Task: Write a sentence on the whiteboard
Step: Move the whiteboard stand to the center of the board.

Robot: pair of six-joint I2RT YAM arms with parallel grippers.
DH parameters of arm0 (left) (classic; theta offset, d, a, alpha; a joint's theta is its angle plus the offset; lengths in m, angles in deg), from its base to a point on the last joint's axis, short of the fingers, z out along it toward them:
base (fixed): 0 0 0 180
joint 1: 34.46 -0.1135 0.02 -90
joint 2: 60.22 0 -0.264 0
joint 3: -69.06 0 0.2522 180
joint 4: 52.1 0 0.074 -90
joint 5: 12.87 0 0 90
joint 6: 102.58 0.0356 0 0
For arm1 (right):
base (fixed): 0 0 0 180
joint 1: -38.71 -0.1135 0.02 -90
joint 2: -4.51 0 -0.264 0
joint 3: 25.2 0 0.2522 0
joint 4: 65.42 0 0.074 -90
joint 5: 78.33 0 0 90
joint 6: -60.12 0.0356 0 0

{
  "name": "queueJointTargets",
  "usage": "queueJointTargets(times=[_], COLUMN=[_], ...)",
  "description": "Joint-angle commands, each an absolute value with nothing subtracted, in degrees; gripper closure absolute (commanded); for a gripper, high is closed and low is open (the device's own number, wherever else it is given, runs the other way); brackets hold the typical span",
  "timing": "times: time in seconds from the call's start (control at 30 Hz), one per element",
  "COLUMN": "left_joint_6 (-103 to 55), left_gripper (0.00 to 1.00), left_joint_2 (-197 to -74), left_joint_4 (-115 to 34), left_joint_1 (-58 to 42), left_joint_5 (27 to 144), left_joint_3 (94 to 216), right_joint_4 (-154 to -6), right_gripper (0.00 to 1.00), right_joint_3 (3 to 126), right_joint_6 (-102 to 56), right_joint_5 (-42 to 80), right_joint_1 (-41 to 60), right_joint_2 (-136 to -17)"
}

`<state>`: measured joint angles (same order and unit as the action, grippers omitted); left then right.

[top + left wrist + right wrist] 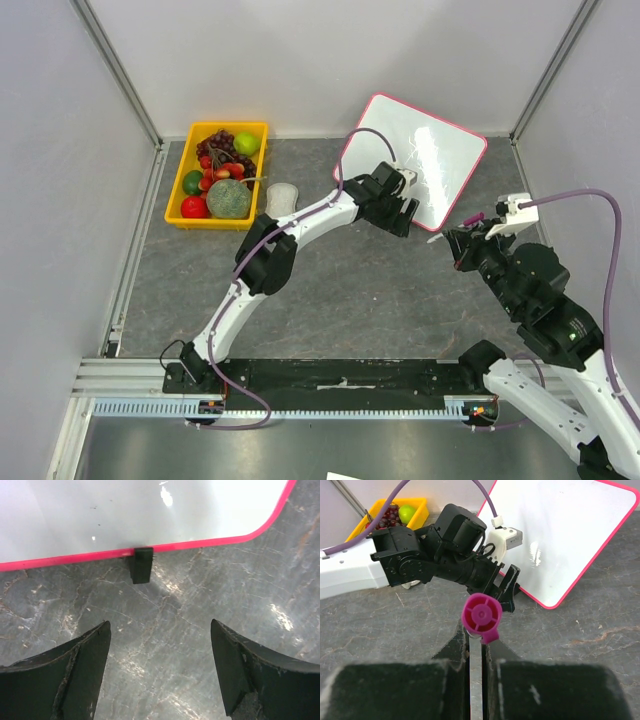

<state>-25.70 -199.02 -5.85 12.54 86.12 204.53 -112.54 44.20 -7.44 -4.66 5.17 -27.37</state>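
The whiteboard (440, 140), white with a pink-red frame, lies tilted at the back right of the table. I cannot make out the sentence; only faint glare streaks show on the glossy face. My left gripper (404, 216) is open and empty at the board's near-left edge. In the left wrist view it (160, 622) hovers over bare table just short of the frame and one black foot (141, 564). My right gripper (476, 635) is shut on a marker with a magenta end (481, 614). It stands off the board's near corner (436, 226), apart from the whiteboard (560, 535).
A yellow basket (231, 126) of fruit stands at the back left, with a small whitish object (282, 197) beside it. Grey walls close in the table on three sides. The left arm (270, 250) stretches diagonally across the middle.
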Motion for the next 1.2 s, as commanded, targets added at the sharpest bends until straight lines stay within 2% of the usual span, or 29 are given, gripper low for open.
queueJointTargets(times=[0.0,0.27,0.63,0.83,0.93,1.03,1.1,1.17], left_joint_6=[-22.07,-23.3,-24.27,-23.22,-22.6,-20.85,-19.7,-19.0], left_gripper=[0.15,0.19,0.37,0.55,0.76,0.93,0.98,0.98], left_joint_2=[-202.24,-207.69,-211.47,-212.71,-212.18,-210.43,-208.76,-206.83], left_joint_4=[-4.06,-4.76,-7.92,-9.16,-9.16,-9.33,-10.03,-11.0], left_joint_1=[12.38,12.39,12.39,12.47,12.47,12.65,12.91,13.0], left_joint_5=[82.84,82.4,80.29,80.29,80.47,79.94,78.89,77.66], left_joint_3=[209.55,215.09,218.35,218.35,217.39,214.75,211.25,207.12], right_joint_4=[-112.84,-112.84,-113.02,-113.28,-113.37,-113.63,-113.72,-113.54], right_gripper=[1.0,1.0,1.0,1.0,1.0,1.0,1.0,1.0], right_joint_3=[46.3,46.57,46.39,46.3,46.22,46.21,46.3,46.3], right_joint_6=[-8.25,-8.34,-8.78,-8.87,-8.87,-8.78,-8.61,-8.43], right_joint_5=[-6.61,-7.14,-7.84,-7.93,-7.84,-7.66,-7.75,-7.58], right_joint_1=[5.23,5.23,5.23,5.23,5.23,5.23,5.31,5.23], right_joint_2=[-26.17,-26.16,-26.6,-27.13,-27.31,-27.57,-27.66,-27.83])
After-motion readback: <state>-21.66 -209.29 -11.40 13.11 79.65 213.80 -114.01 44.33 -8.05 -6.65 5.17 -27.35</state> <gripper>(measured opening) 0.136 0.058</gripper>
